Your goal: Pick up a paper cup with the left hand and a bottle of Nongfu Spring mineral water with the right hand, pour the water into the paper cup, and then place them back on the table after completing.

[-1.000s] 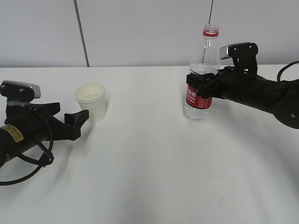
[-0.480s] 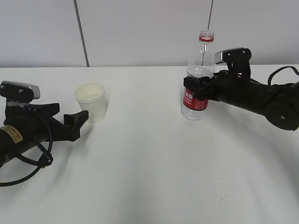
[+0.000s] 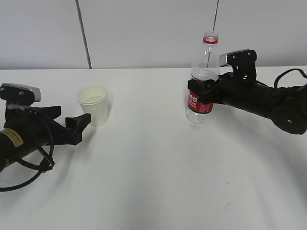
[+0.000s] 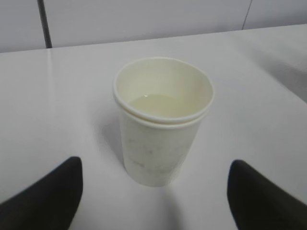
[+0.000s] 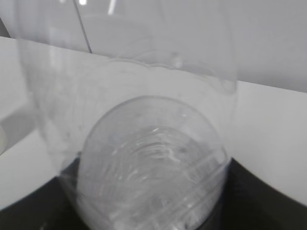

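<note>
One paper cup (image 3: 94,103) upright on white tabletop (image 3: 153,182), left of centre; pale liquid pooled in bottom, seen in left wrist view (image 4: 163,105); rim looks doubled, possibly two nested. One clear bottle (image 3: 203,79), red label, uncapped, upright, right of centre; water (image 3: 198,116) about halfway up; base contact with tabletop unclear. Right end effector (image 3: 204,91) clamped round bottle at label. Left end effector (image 3: 74,125) wide, empty, just short of cup, fingers (image 4: 43,201) flanking it

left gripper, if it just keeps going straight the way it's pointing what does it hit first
Most likely the paper cup: the left gripper is open, and in the wrist view the cup stands centred just beyond its fingertips, apparently untouched.
</note>
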